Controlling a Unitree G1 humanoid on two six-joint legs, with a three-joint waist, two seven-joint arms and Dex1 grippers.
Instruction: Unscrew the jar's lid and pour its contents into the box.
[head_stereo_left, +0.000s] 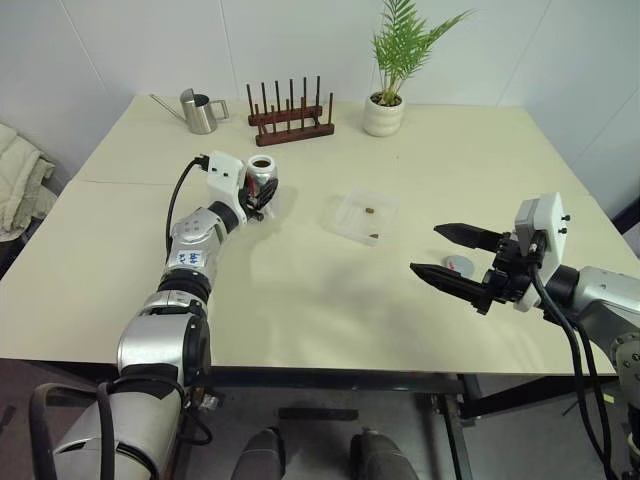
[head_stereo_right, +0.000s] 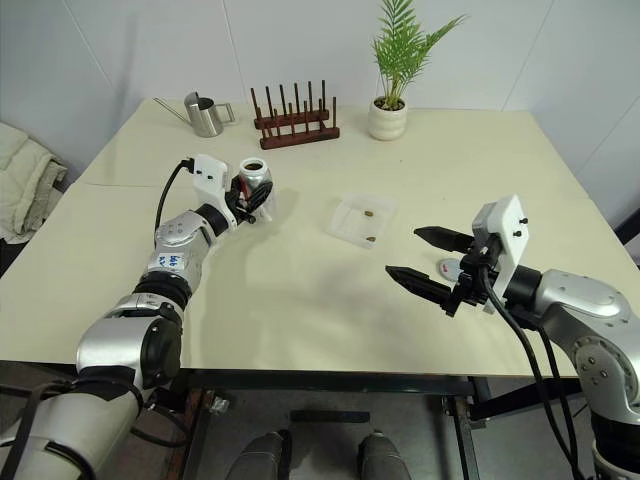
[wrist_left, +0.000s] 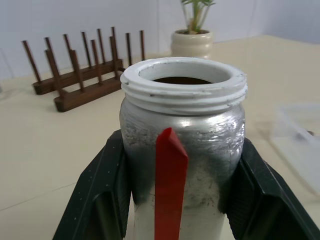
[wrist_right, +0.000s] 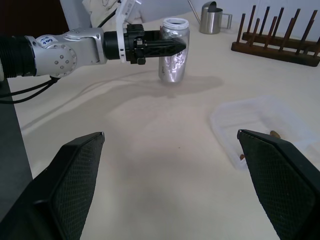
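While the right pincer (head_stereo_left: 450, 255) hangs nearest the front edge of the bench (head_stereo_left: 300, 300), its two black fingers stand wide apart and carry nothing. Between and just behind those fingers, the lid (head_stereo_left: 458, 266) lies flat on the bench surface, grey with a red mark, to the right of the box.

Further in, at mid-bench, sits the box (head_stereo_left: 362, 215), a shallow clear tray. Two small brown bits (head_stereo_left: 370, 212) rest inside it.

To the left of the box, well apart from it, the left pincer (head_stereo_left: 268, 190) is clamped on the jar (head_stereo_left: 262, 172), one finger on each side of the body. The jar stands upright with its mouth open, the white threaded neck bare, and a red stripe runs down its silvery side. Whether its base touches the bench cannot be told. The inside looks dark; any remaining contents cannot be made out.

Along the far edge stand a steel watering can (head_stereo_left: 200, 111) at the left, a dark wooden peg rack (head_stereo_left: 291, 117) beside it, and a potted plant (head_stereo_left: 386, 100) in a white pot to the right.
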